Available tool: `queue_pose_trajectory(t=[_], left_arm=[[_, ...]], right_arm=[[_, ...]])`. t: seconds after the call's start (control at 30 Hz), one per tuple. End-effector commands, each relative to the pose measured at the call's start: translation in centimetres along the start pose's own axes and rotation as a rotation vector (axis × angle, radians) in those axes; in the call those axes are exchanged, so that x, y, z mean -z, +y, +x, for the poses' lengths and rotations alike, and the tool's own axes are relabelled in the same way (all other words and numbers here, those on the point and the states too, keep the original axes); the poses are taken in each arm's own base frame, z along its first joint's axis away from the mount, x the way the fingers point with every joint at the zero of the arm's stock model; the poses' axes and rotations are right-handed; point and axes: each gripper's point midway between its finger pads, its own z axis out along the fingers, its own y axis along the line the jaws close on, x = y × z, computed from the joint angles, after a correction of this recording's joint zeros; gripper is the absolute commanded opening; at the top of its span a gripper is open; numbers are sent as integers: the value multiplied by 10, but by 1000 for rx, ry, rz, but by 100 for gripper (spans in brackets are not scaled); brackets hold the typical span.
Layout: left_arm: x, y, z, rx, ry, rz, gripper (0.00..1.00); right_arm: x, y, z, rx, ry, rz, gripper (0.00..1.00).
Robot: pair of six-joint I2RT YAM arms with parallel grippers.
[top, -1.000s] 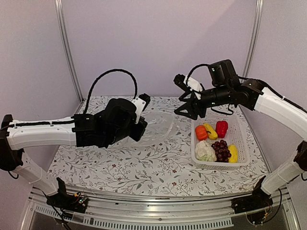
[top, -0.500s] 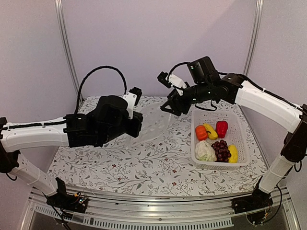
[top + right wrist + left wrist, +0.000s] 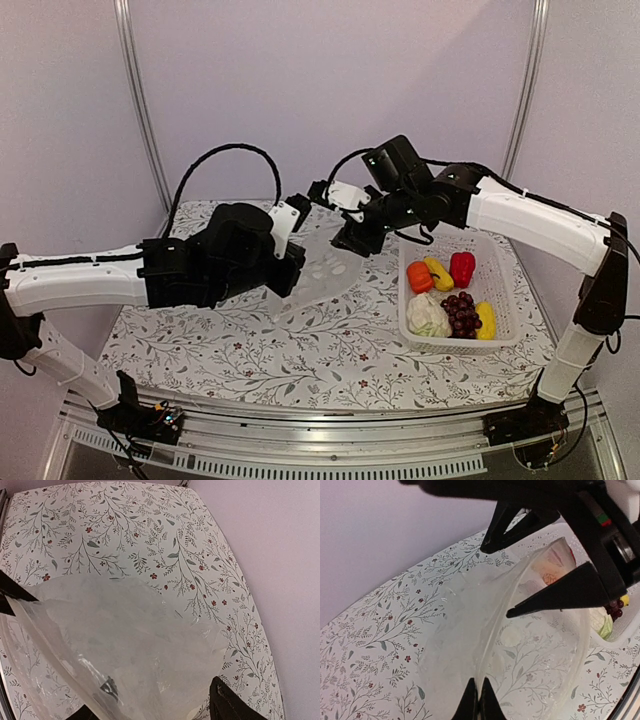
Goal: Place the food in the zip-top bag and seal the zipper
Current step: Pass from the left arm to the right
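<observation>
Pinches a fold of the clear crinkly plastic zip-top bag (image 3: 465, 645) in the left tool (image 3: 477, 700), clenched tight (film caught right between the black tips). Holds that bag raised and tilted above the bench (image 3: 300, 350), mouth gaping toward the right side. Sets the right tool (image 3: 495, 580) at that mouth, released, jaws well apart with the bag's rim and film between them. Cannot tell whether either finger touches the plastic. Grips nothing there. Shows the zipper strip too faintly to tell apart from the rest of the rim.

Has the food off to the right, apart from the bag, all inside the white slotted plastic basket (image 3: 460, 343). Lines up, at the far end, the orange toy pumpkin (image 3: 420, 277), a yellow toy piece (image 3: 438, 272) and the red toy pepper (image 3: 462, 268). Groups, at the near end, the white toy cauliflower (image 3: 428, 315), the dark purple-red grape bunch (image 3: 460, 313) and a second yellow piece (image 3: 486, 320). Rests the basket flat on the bench's floral-patterned cloth.
</observation>
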Motion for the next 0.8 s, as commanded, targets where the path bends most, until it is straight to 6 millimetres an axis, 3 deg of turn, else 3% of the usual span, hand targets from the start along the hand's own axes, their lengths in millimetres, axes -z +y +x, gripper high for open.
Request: queue_pose_trajectory(t=[0.0,0.13,0.47,0.57,0.67,0.77], left_arm=[[4,-10,1,-59,15,47,0],[9,-11,1,-59,1,70,0],[18,-11,0,-94,-22,97,1],[15,-11,3,-92,-15,92,2],[12,-11,7,-85,-5,85,2],[8,-14,9,-82,2,91,2]], right_arm=[[5,-6,2,110,31,64,66],[19,-4,-2,174,5,53,71],[31,18,2,296,-14,-22,46],[30,18,-1,275,-25,-19,43],[30,18,-5,247,-42,-16,47],[29,17,-8,239,-46,4,58]])
